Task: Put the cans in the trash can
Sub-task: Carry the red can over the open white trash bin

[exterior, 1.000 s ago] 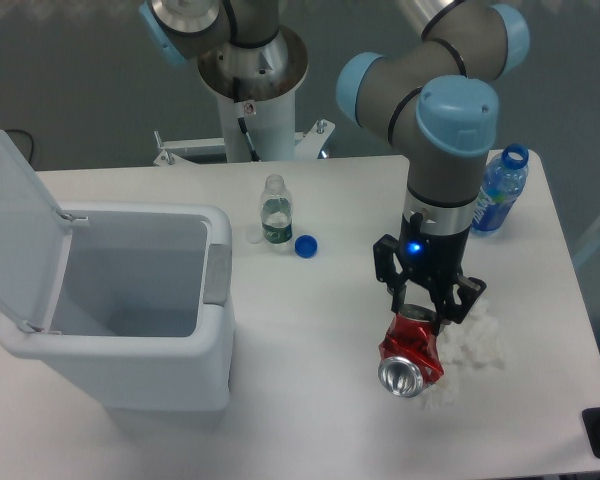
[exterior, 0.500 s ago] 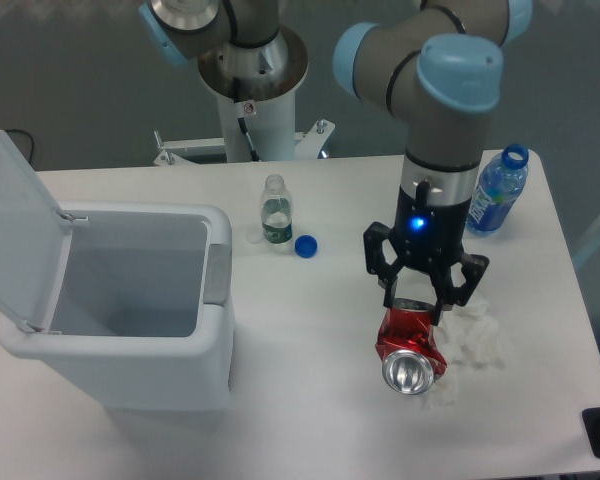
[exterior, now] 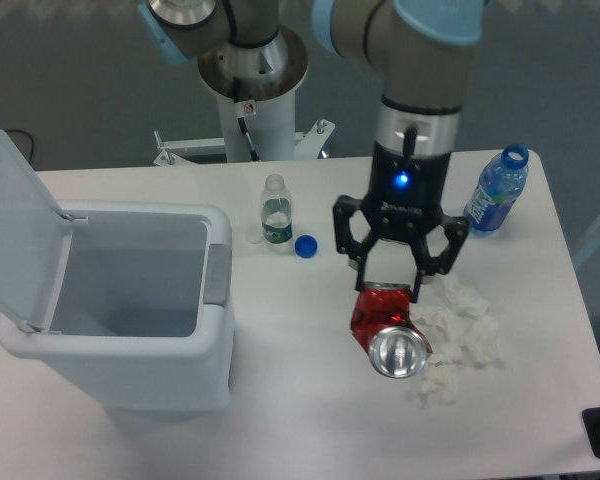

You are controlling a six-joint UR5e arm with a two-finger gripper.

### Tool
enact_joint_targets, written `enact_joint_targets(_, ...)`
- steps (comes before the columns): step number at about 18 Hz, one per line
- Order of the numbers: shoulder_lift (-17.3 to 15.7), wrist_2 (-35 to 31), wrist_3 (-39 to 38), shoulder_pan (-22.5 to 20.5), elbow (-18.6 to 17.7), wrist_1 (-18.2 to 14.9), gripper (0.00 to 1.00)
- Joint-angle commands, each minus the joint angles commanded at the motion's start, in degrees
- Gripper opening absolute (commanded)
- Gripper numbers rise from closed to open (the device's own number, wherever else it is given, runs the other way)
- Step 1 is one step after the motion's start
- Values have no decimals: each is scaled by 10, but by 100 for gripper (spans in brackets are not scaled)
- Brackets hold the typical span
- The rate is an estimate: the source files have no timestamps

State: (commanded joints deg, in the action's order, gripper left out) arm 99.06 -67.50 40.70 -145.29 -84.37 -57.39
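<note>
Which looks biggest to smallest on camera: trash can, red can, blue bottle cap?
1. Trash can, by far the largest.
2. Red can, held in the claw and possibly raised nearer the camera.
3. Blue bottle cap, smallest.

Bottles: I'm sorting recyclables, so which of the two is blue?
The capped blue bottle near the table's right edge; the small clear bottle beside the loose blue cap has a green label.

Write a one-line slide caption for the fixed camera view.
Two-finger gripper holds crushed red metal can beside crumpled white tissue, with the open white plastic trash can waiting left.
</note>
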Motion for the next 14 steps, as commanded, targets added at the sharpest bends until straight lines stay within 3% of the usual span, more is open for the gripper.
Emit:
enact_joint_targets(8,-54,5,-59,78,-20,-1,37)
enact_joint_targets(14,-88,3,-60,139,-69,-2,38)
